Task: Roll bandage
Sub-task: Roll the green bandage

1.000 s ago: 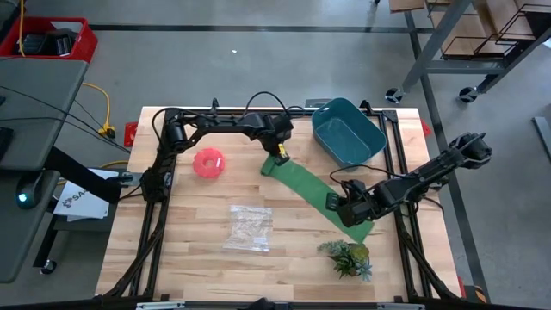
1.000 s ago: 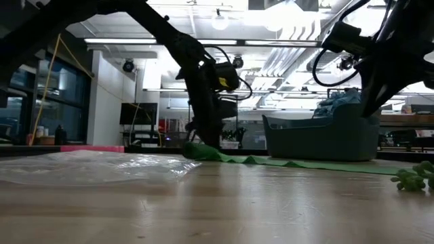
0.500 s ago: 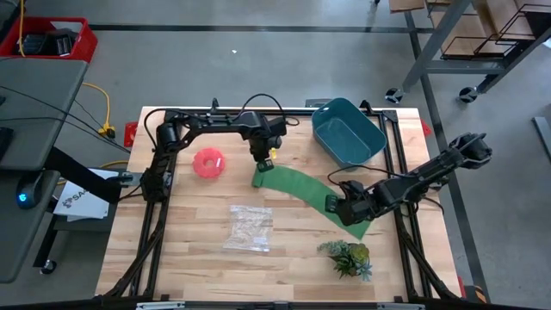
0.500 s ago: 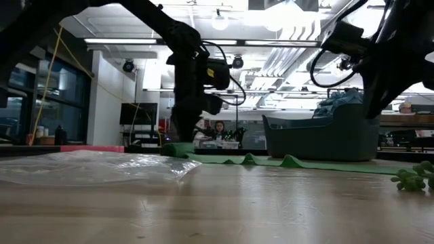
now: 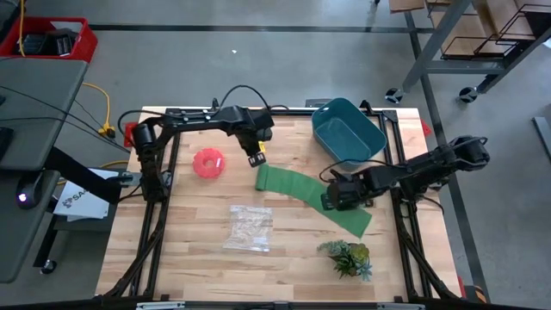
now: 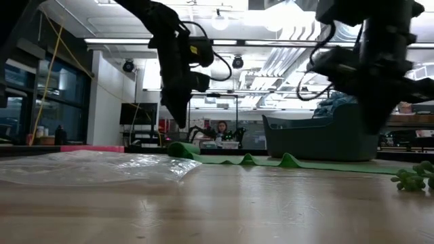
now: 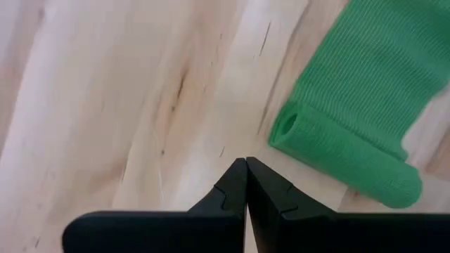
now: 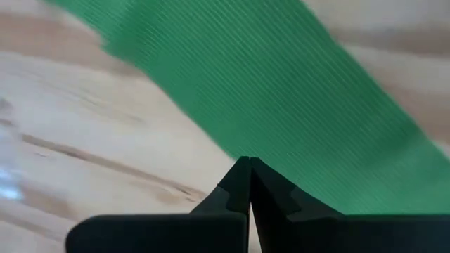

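Note:
The green bandage (image 5: 297,185) lies flat and aslant on the wooden table, with low ripples along it in the low view (image 6: 271,161). Its far-left end is curled into a small roll (image 7: 344,165). My left gripper (image 5: 257,158) hangs shut above the table, just beyond that roll, clear of it (image 7: 246,160). My right gripper (image 5: 331,200) is shut and points down over the strip's near-right part, with its fingertips at the strip's long edge (image 8: 246,160). My right gripper stands with its shut fingertips at the bandage's long edge (image 8: 281,151), coming from above. I cannot tell whether they touch the cloth.
A teal tub (image 5: 349,131) stands at the far right. A pink ring (image 5: 208,163) lies left of the roll, a clear bag (image 5: 250,226) near the middle, and a plant sprig (image 5: 348,257) at the near right. A person (image 6: 220,129) sits in the room behind.
My left gripper pushed the bandage's far-left end toward the table's left and near side, curling it into a small roll and rippling the strip. It then rose clear of the roll. My right gripper has turned about and shifted a little toward the roll.

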